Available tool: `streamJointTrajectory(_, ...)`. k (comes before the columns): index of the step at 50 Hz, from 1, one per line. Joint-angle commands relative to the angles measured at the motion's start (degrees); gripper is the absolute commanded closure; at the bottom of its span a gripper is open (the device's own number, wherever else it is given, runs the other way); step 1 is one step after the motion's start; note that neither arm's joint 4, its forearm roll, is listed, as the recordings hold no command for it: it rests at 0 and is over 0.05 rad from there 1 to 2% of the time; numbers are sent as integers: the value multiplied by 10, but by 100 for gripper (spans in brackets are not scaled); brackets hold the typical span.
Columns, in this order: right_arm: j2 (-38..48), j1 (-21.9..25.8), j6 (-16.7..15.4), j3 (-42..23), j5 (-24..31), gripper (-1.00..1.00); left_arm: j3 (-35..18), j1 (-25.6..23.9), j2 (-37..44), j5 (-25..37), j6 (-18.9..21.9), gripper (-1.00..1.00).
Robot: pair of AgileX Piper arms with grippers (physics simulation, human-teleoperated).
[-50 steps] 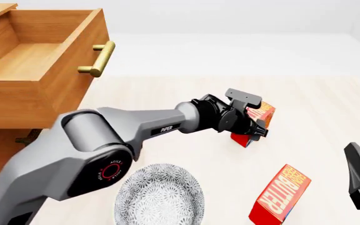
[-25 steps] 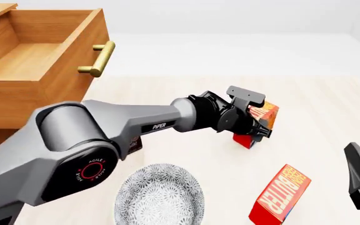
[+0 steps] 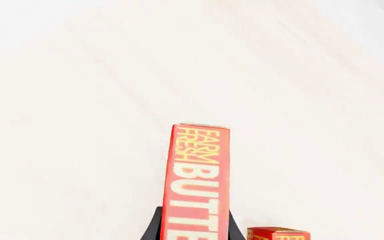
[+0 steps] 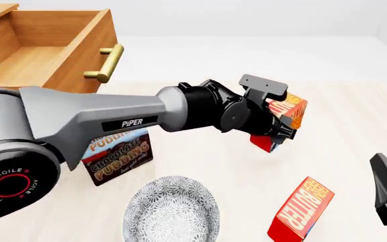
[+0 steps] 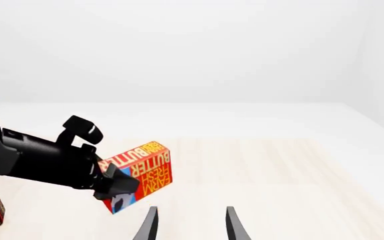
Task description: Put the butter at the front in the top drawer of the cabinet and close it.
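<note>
The left gripper [image 4: 279, 132] is clamping the butter [image 4: 284, 121], holding it clear of the table, right of the top drawer [image 4: 42, 60], which is standing open to receive it.

The right gripper [image 5: 190, 225] is waiting open and empty.

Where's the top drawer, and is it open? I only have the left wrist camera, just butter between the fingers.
Observer: The top drawer stands open at the front view's far left.
Operator: Is the butter off the table?
Observer: It looks so. The butter hangs tilted in the left gripper, apparently above the table.
Operator: And the right gripper?
Observer: The right gripper is open, holding nothing.
</note>
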Motion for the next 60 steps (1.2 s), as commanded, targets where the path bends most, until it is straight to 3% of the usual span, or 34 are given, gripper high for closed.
streamJointTrajectory(1, 0, 0, 0, 0, 0, -100, 37, 6, -88, 9, 26, 100)
streamJointTrajectory(13, 0, 0, 0, 0, 0, -100, 62, 21, -161, 38, 33, 100)
streamJointTrajectory(31, 0, 0, 0, 0, 0, -100, 14, 71, -232, 154, 64, 100)
streamJointTrajectory(60, 0, 0, 0, 0, 0, -100, -31, 217, -342, 296, 102, 100)
